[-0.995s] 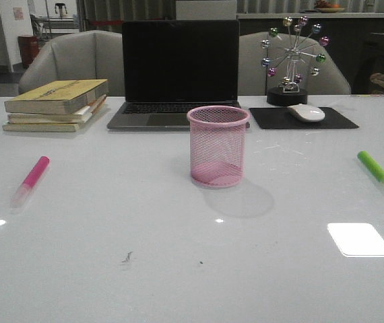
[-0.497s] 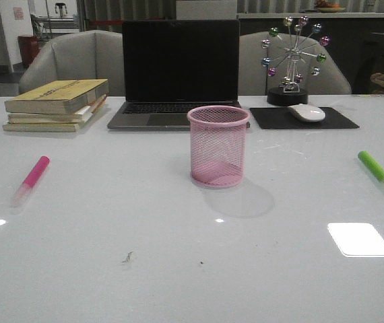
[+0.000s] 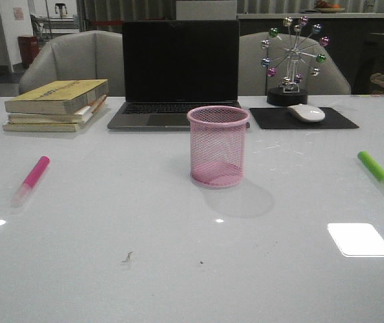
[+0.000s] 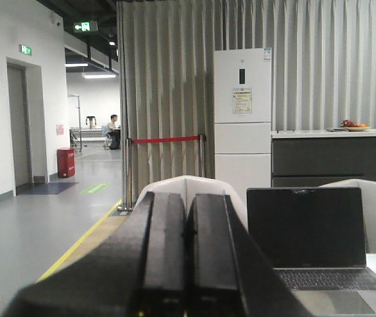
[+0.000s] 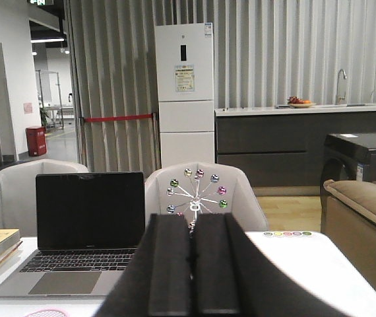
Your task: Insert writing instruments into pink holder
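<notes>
The pink mesh holder (image 3: 218, 145) stands upright and empty at the table's middle; its rim (image 5: 46, 312) just shows in the right wrist view. A pink highlighter (image 3: 31, 178) lies flat at the left, pale cap toward the near edge. At the far right a green highlighter (image 3: 377, 171) lies flat. Neither arm shows in the front view. My left gripper (image 4: 187, 211) is shut with nothing between its fingers, pointing level over the table. My right gripper (image 5: 192, 231) is shut and empty too, aimed level at the back of the table.
A stack of books (image 3: 56, 104) sits back left, a dark laptop (image 3: 178, 74) behind the holder, a mouse (image 3: 306, 112) on a black pad (image 3: 302, 118) and a ferris-wheel ornament (image 3: 291, 60) back right. Grey chairs (image 3: 74, 60) stand behind the table.
</notes>
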`<state>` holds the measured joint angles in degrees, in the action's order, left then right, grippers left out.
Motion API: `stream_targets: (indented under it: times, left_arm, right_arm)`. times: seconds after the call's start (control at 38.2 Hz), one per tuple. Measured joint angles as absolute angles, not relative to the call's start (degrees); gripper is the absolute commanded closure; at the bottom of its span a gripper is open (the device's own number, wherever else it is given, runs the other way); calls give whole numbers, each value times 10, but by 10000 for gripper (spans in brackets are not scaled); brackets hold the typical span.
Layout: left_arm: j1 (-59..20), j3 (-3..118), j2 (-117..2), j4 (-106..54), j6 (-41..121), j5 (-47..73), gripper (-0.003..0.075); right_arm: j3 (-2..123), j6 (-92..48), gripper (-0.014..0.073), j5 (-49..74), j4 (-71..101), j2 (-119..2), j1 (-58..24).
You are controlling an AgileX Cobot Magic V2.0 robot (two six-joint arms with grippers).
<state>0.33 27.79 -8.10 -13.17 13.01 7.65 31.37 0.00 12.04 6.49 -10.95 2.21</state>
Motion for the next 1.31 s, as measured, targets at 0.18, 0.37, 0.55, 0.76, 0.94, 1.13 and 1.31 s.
stream_targets:
  times: [0.18,0.37,0.55,0.76,0.94,1.13,1.31]
  left_arm:
    - [3,321,-151,-130,130,91,629]
    - [3,354,-251,-130,130,92,629]
    - [3,356,-346,-130,130,98,620]
    - [3,356,-429,-152,130,112,470]
    - [3,356,-460,-179,130,114,336]
    - [3,356,-475,-188,130,114,336]
    - [3,356,-495,-193,130,111,336]
  right_arm:
    - [355,0,545,125,65,-186,22]
    - [362,0,545,133,65,-261,22]
    - [362,0,545,148,65,-327,22]
    - [362,0,489,149,64,-376,22]
    - [362,0,292,149,64,-393,22]
    - [362,0,221,150,64,-406,22]
    - [362,0,221,167,64,-425,22]
